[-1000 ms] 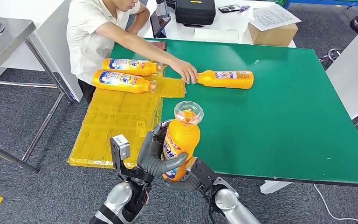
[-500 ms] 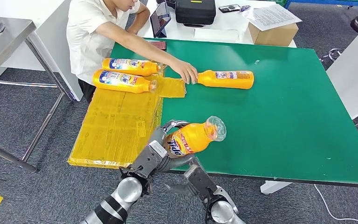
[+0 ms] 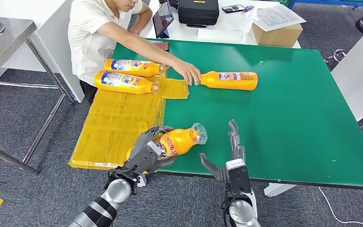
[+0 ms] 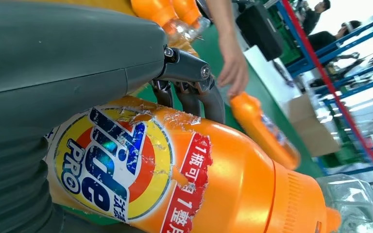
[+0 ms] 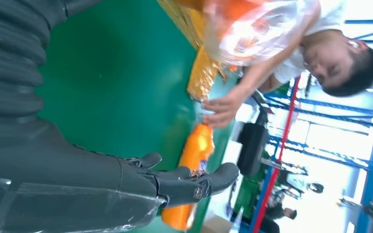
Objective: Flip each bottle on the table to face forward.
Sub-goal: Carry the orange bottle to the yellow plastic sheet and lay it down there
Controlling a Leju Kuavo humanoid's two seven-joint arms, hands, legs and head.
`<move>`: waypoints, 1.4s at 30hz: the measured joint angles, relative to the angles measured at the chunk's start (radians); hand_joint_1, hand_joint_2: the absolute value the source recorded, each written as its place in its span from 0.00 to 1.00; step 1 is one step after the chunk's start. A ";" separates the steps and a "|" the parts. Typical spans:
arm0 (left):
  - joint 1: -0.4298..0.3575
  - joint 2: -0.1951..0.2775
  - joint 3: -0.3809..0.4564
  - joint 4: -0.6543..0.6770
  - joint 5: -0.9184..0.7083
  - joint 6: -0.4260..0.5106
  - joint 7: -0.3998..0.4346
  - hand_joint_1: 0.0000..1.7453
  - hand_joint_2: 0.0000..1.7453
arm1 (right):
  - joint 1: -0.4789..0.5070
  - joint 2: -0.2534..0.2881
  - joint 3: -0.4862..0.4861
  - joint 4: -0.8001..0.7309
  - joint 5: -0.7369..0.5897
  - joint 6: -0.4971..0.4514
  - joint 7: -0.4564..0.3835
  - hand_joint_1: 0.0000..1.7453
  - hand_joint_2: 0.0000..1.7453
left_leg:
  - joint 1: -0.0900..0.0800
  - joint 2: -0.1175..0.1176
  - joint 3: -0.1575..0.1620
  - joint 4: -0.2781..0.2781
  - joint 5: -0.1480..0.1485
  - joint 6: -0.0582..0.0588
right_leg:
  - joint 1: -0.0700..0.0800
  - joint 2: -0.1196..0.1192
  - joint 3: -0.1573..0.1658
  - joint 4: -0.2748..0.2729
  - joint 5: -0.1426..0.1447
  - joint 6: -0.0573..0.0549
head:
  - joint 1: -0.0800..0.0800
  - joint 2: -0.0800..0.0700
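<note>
Near the front edge of the green table point(image 3: 288, 118) we see our left hand point(image 3: 147, 152) with its fingers point(image 4: 194, 99) wrapped round an orange Tide Pro detergent bottle point(image 3: 178, 141), which lies tilted with its clear cap point(image 3: 199, 133) pointing to our right. Its round label point(image 4: 110, 165) reads "Tide PRO", with a torn red strip of Chinese characters beside it. Our right hand point(image 3: 230, 156) holds nothing, its fingers point(image 5: 194, 184) spread apart just beside the bottle. Farther back, a person's hand point(image 3: 188, 73) touches the neck of a second orange bottle point(image 3: 229, 80) lying on the table, and two more bottles point(image 3: 125, 74) lie side by side on the yellow mat point(image 3: 116, 125).
</note>
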 joint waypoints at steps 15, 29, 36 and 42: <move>-0.167 0.031 0.085 0.214 -0.175 0.039 0.104 1.00 1.00 | 0.044 0.057 -0.112 -0.077 -0.078 -0.098 -0.078 0.00 1.00 | 0.000 0.000 0.000 0.000 0.001 0.000 | 0.000 0.000 -0.001 0.002 0.000 0.000 | 0.000 0.000; -0.371 0.008 0.103 0.562 -0.370 -0.111 0.224 1.00 1.00 | 0.084 0.095 -0.244 -0.241 -0.157 -0.060 -0.096 0.00 1.00 | 0.000 0.000 0.004 0.000 0.001 -0.001 | 0.000 0.000 0.002 0.002 0.000 0.000 | 0.000 0.000; -0.400 -0.001 0.098 0.619 -0.410 -0.147 0.269 0.14 1.00 | 0.082 0.101 -0.258 -0.229 -0.168 -0.033 -0.096 0.00 1.00 | 0.000 0.000 0.006 0.000 0.001 -0.002 | 0.000 0.000 0.004 0.003 0.000 0.000 | 0.000 0.000; -0.416 -0.003 0.079 0.651 -0.464 -0.159 0.299 0.00 1.00 | 0.077 0.105 -0.278 -0.201 -0.176 -0.008 -0.096 0.00 1.00 | 0.000 0.000 0.007 0.000 0.002 -0.002 | 0.000 0.000 0.004 0.003 0.001 -0.003 | 0.000 0.000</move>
